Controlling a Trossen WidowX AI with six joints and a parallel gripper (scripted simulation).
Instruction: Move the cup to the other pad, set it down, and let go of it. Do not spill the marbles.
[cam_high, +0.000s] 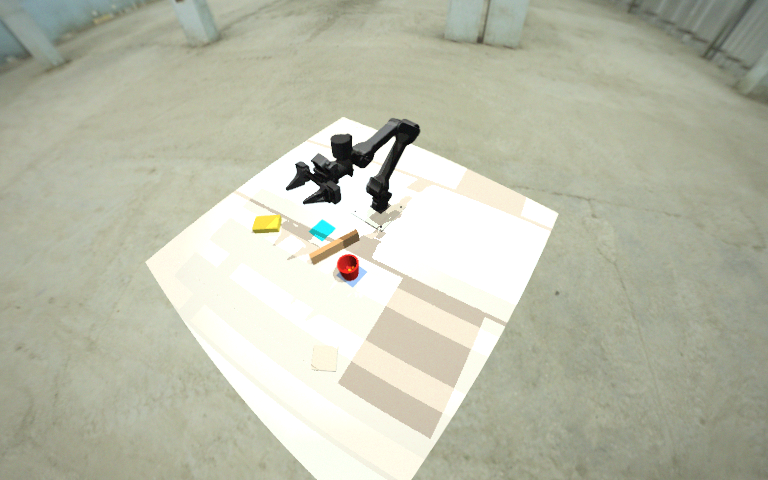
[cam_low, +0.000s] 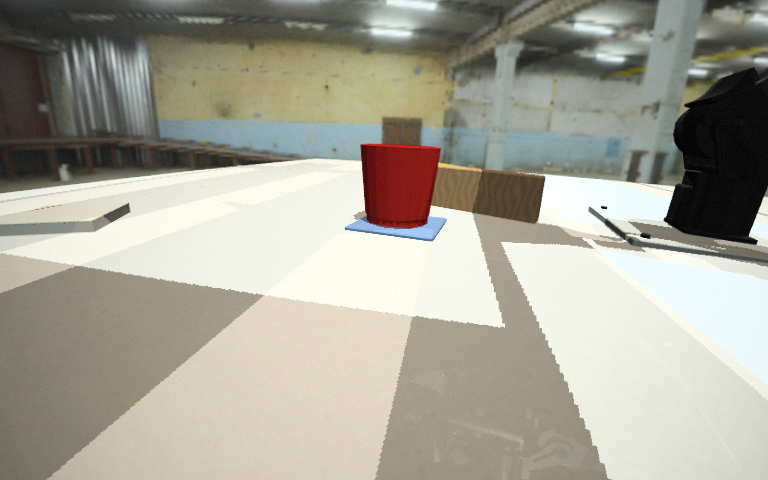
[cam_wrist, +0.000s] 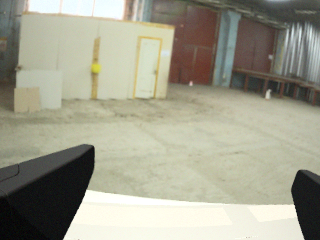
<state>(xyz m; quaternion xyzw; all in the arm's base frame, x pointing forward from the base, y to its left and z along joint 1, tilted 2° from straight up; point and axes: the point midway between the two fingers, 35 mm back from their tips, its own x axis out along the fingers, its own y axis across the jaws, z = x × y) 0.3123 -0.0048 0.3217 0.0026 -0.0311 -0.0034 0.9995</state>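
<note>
Nothing of my job is done yet. The red cup (cam_high: 347, 266) stands upright on the blue pad (cam_high: 359, 278), near the middle of the table (cam_high: 453, 243). In the top view I can see small things inside it. I think they are the marbles, but they are too tiny to be sure.

My gripper (cam_high: 310, 189) is up in the air, well apart from the cup. My fingers are spread wide and I hold nothing. In my wrist view I see only my two fingertips at the sides, some table, and the big hall beyond. The cup is not in that view at all.

The other pad looks to me like the cyan pad (cam_high: 322, 229). A long wooden block (cam_high: 334, 246) lies between it and the cup. A yellow block (cam_high: 266, 223) sits farther off, and a flat beige tile (cam_high: 324, 358) lies alone near the front of the table.

So all of it is left to do: reach the cup, pinch it, lift it straight up, carry it over the wooden block, set it on the cyan pad, and let go. I must keep it from tipping.
</note>
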